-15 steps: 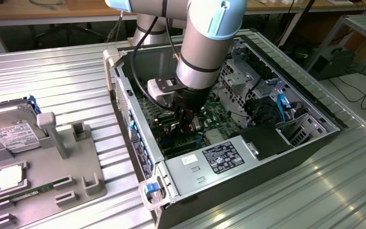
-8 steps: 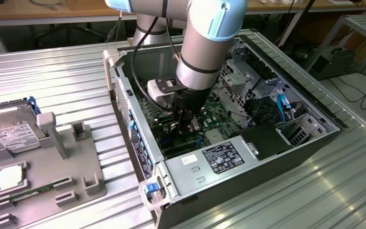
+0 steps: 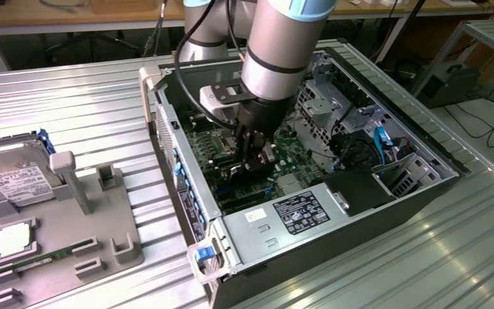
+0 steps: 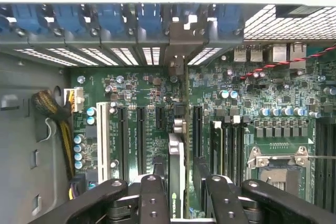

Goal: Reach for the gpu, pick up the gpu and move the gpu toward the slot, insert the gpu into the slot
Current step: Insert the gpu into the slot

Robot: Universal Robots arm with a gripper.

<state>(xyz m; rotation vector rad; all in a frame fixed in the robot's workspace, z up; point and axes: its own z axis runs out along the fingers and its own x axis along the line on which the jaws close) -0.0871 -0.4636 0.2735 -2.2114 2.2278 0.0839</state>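
Inside open case: gpu edge-on between pincer fingers.

An open computer case is laid on its side on a ribbed metal table. Inside it, a green motherboard and a grey labelled power supply are seen. Toward the exterior view's left, a grey fixture tray is set on the table, with a silver hard drive and a slim green memory stick held in it.
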